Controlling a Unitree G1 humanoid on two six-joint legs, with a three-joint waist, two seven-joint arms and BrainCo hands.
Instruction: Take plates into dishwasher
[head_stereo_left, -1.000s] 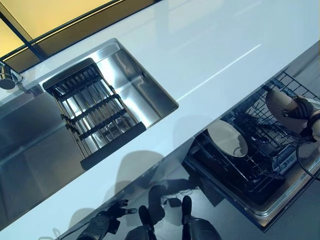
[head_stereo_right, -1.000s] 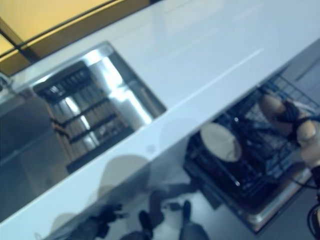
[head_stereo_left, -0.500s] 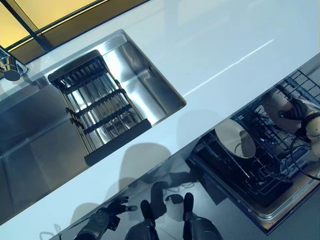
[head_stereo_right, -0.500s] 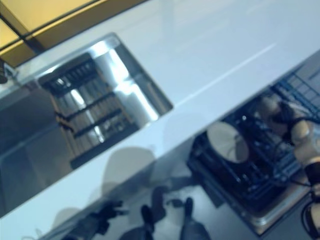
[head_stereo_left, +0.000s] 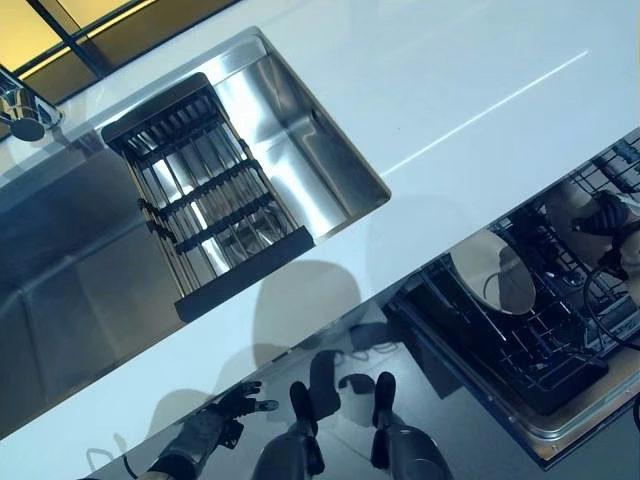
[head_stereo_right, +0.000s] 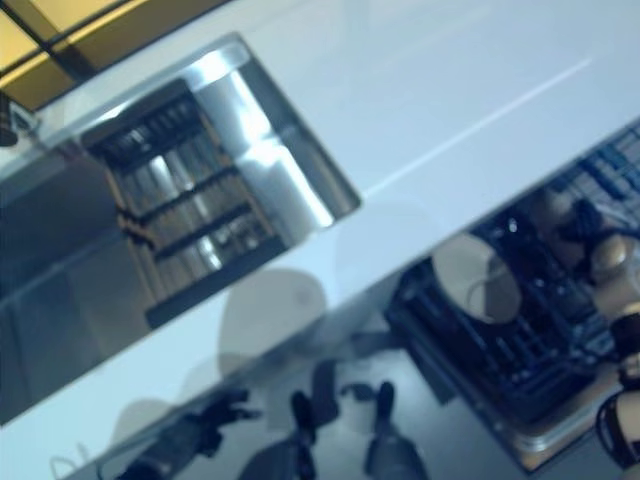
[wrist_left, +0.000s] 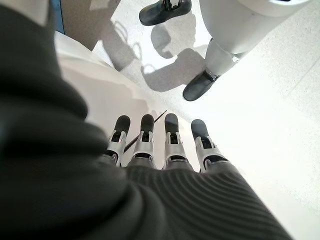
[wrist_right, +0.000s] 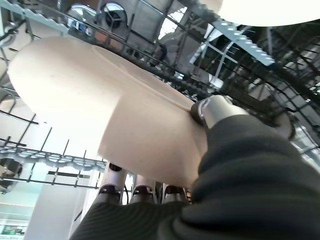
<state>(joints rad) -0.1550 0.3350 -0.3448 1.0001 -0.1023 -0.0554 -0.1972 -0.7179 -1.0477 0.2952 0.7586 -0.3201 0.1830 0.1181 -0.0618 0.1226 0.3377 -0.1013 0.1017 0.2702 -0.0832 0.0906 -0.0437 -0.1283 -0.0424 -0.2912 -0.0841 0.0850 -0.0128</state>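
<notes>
White countertop (head_stereo_left: 430, 90) fills most of the head views, with a stainless steel sink (head_stereo_left: 300, 150) sunk into it and a black slatted drying rack (head_stereo_left: 205, 205) lying across the basin. Below the counter edge, the pulled-out dark wire dishwasher rack (head_stereo_left: 530, 340) already carries one round cream plate (head_stereo_left: 492, 272) standing on edge between the tines. Farther along that rack the right hand (head_stereo_left: 607, 215) holds a second cream plate (wrist_right: 100, 100), thumb on one face and fingers (wrist_right: 117, 192) beneath, over the wire tines. The left hand (wrist_left: 165, 145) hangs idle low by the floor, fingers straight and empty. Judging from this, the risk is the plate's rim catching a tine instead of dropping into a slot, tipping it against the wires or out of the pinch.
</notes>
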